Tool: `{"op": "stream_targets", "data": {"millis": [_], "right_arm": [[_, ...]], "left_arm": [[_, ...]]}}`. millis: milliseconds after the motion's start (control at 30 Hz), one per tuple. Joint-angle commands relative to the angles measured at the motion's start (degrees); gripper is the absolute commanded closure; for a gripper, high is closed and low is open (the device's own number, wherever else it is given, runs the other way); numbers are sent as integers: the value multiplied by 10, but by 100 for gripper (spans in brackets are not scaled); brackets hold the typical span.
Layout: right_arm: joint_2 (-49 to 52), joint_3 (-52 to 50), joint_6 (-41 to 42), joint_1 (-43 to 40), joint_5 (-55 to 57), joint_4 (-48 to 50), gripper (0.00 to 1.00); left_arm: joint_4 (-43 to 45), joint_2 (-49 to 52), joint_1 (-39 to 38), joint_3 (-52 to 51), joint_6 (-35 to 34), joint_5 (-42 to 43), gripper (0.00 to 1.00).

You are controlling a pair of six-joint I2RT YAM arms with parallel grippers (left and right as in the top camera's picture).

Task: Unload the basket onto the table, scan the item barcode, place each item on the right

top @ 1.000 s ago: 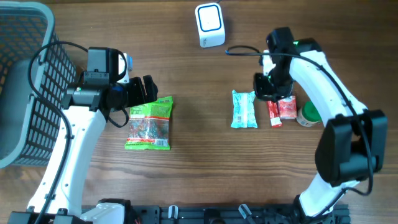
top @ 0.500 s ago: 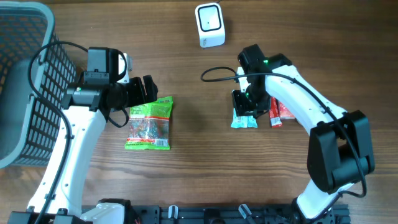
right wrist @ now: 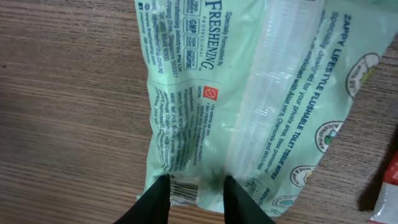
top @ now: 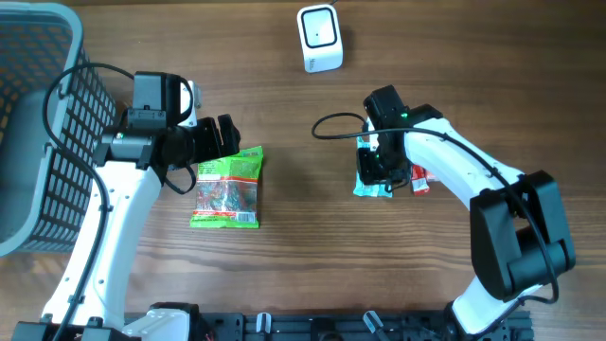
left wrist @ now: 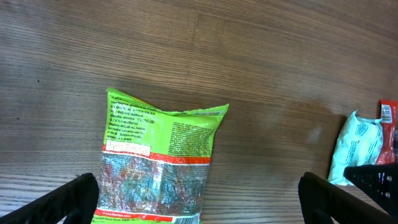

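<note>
Right now my right gripper point(right wrist: 200, 200) hangs over the wipes pack point(right wrist: 249, 93), which lies flat on the brown wooden table point(top: 303, 256), right of the middle in the view from above. The pack is soft, shiny, pale green plastic with a see-through strip down it and tiny print. My two black fingers point(right wrist: 155, 202) stand a little apart at its lower end, and I cannot tell if they touch the plastic. A small barcode point(right wrist: 184, 190) peeks out between them, partly covered. The pack's long side runs from the top of the wrist picture to the bottom, leaning a bit, and the barcode end points at me. From above, my arm hides most of the pack, and the red packets point(top: 419, 178) just beside it are half hidden too. The white, boxy scanner point(top: 319, 38) sits at the top middle, well apart. My left gripper point(left wrist: 208, 202) is spread wide and holds nothing, over a crinkly green snack bag point(left wrist: 161, 155) whose bottom is cut off. A grey mesh basket point(top: 38, 123) fills the upper left.
</note>
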Motion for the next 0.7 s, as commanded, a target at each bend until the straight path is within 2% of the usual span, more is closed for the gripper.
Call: {"op": "stream_targets", "data": {"millis": [0,267,433,667], "right_arm": [[12,-21,5,0,35,5,66],[12,-47,24,1,38,41,66],[12,-72,31,7,40,65,54],[-21,-30,-13,7,22,13,44]], "left_arm": [[1,1,-3,2,-3,5,0],[1,1,-3,2,-3,5,0],[1,1,-3,2,-3,5,0],[1,1,-3,2,-3,5,0]]}}
